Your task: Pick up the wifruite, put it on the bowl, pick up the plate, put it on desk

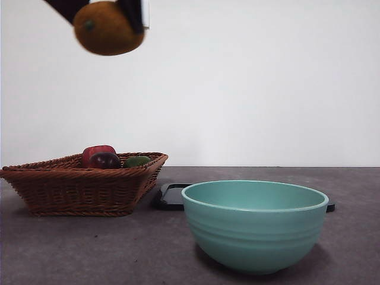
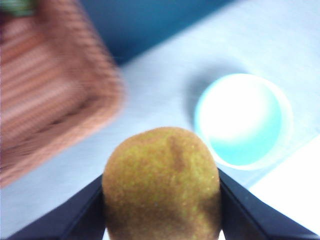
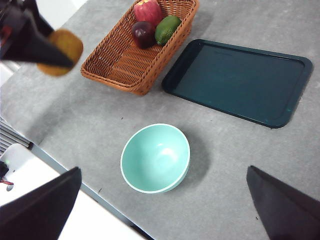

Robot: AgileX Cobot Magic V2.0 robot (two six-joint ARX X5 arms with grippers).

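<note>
Grey bench [image 1: 356, 237] carries one bowl [image 1: 255, 222] off to one side of the left gripper [image 2: 161, 200], clamped on one wifruite [image 2: 162, 185]; right gripper [image 3: 162, 210] spread wide.

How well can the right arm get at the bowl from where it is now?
Probably yes. The right end effector, jaws wide open, hangs above the mint-green bowl, which is empty, with nothing between them. The left end effector holds the wifruite high, off to the side.
</note>
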